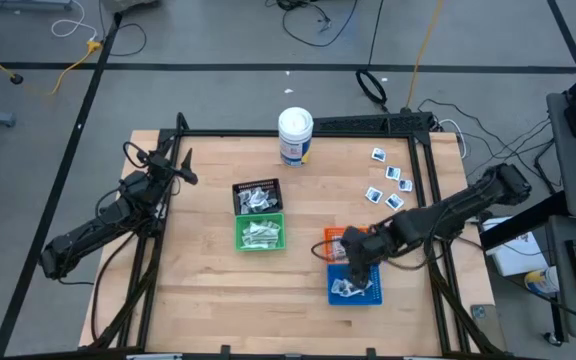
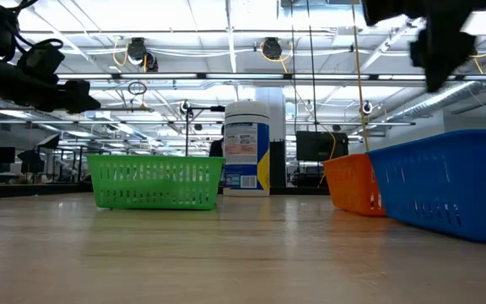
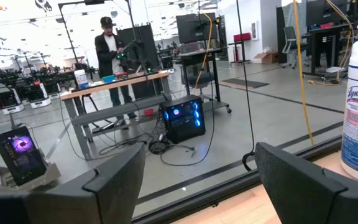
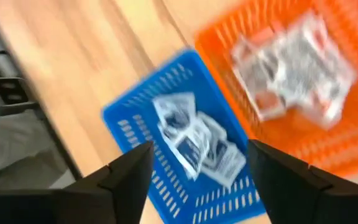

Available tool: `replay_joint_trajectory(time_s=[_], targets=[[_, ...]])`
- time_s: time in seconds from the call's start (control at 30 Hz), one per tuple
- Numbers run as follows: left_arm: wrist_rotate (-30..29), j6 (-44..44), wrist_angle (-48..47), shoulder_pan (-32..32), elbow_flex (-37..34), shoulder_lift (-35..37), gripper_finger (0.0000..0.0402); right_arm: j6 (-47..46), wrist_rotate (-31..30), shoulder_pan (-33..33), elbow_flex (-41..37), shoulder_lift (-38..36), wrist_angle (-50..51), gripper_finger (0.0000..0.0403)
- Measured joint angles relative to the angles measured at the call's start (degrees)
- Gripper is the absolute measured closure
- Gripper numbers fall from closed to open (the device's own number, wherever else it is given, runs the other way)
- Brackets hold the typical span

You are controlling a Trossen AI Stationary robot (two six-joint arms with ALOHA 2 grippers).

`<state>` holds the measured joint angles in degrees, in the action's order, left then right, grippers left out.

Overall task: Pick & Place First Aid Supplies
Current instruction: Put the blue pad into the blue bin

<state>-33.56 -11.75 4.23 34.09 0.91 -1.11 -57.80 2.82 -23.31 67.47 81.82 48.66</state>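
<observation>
Small white wrapped packets [image 4: 194, 143] lie in the blue basket [image 1: 373, 296] at the table's near right. More of them fill the orange basket [image 4: 291, 68] just beyond it, and a few loose packets [image 1: 386, 185] lie on the wood at the far right. My right gripper [image 1: 358, 268] hovers over the blue basket, pointing steeply down. It is open [image 4: 197, 180], with nothing between its fingers. My left gripper [image 1: 183, 170] waits at the table's far left, held level and open [image 3: 197, 180].
A black basket [image 1: 257, 196] and a green basket [image 1: 261, 232], both holding packets, stand mid-table. A white canister [image 1: 295, 135] stands at the far edge. Bare wood lies at the near left. A person stands at a bench in the room beyond.
</observation>
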Motion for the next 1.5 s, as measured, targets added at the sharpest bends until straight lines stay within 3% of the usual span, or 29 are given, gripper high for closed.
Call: replay_joint_trajectory(time_s=[0.3,0.77,1.03,1.37,1.5], targets=[[0.0,0.0,0.0,0.0,0.0,0.0,0.0096,21.0,0.0,10.0,2.6,-2.7,-2.8,0.0132],[0.0,0.0,0.0,0.0,0.0,0.0,0.0096,24.9,-0.1,35.4,2.6,-2.6,-0.9,0.0155],[0.0,0.0,0.0,0.0,0.0,0.0,0.0096,28.8,-0.3,53.4,2.6,-2.6,0.0,0.0154],[0.0,0.0,0.0,0.0,0.0,0.0,0.0096,32.2,-11.6,74.0,2.6,-2.6,-0.1,0.0154],[0.0,0.0,0.0,0.0,0.0,0.0,0.0096,32.1,-11.8,78.7,2.5,-2.1,-0.5,0.0154]])
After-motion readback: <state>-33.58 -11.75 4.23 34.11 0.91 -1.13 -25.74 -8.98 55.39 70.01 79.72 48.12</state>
